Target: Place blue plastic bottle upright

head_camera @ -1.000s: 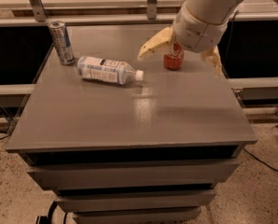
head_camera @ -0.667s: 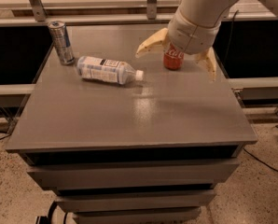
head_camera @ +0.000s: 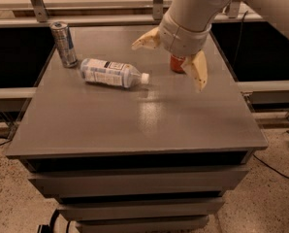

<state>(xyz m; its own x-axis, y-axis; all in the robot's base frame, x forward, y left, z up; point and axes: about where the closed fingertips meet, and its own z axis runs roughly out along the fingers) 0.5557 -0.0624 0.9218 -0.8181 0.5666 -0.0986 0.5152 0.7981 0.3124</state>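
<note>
The blue plastic bottle [head_camera: 111, 73] lies on its side on the grey table [head_camera: 135, 125], in the left half of the top and nearer to the back edge than to the front. Its white cap [head_camera: 145, 77] points to the right, toward the middle of the table, and its pale label [head_camera: 105, 72] faces upward. Just behind the bottom end of the bottle stands a slim silver-blue can [head_camera: 64, 44], upright, close to the bottle; whether they touch cannot be told. The gripper [head_camera: 167, 68] hangs above the back right part of the table, at the end of a thick white arm [head_camera: 190, 13] which comes down from the upper right. Its two yellowish fingers [head_camera: 198, 72] are spread wide apart and hold nothing; one points left toward the bottle and the other points down to the front. A red can [head_camera: 176, 64] stands on the table behind the gripper, and the wrist covers most of it. The gripper is to the right of the bottle and apart from it. Under the table top there are flat drawers [head_camera: 135, 183].
</note>
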